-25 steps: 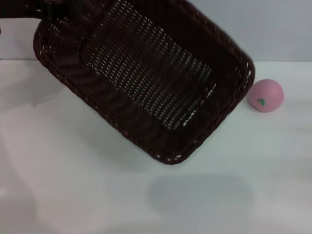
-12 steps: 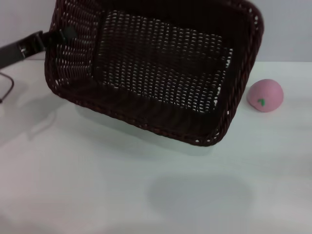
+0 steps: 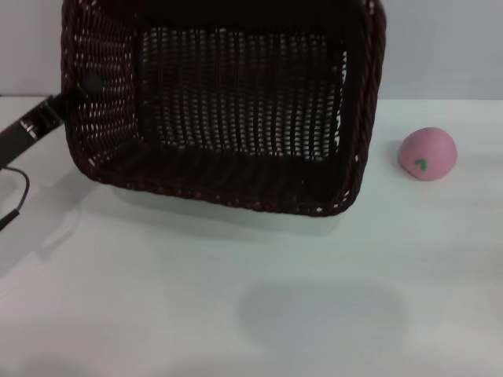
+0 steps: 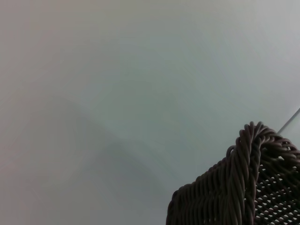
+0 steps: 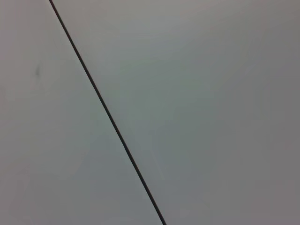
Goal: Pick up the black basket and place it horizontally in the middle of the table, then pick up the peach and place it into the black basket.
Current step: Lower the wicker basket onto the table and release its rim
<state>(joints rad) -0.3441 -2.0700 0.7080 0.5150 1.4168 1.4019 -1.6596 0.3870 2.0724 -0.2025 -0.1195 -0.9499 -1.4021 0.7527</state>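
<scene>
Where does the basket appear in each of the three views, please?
Head view: the basket fills the upper middle and left, held up above the table, with the left hand at its left rim.
Left wrist view: only a braided rim corner, low at the right edge.
Right wrist view: not in it.
Shared landmark: the pale wall, also.

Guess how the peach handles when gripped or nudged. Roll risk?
The peach is round and sits loose on the flat table, so a nudge would likely roll it. It is small beside the basket, so probably light. Its surface looks smooth; fingers closing off-centre might squeeze it out.
</scene>
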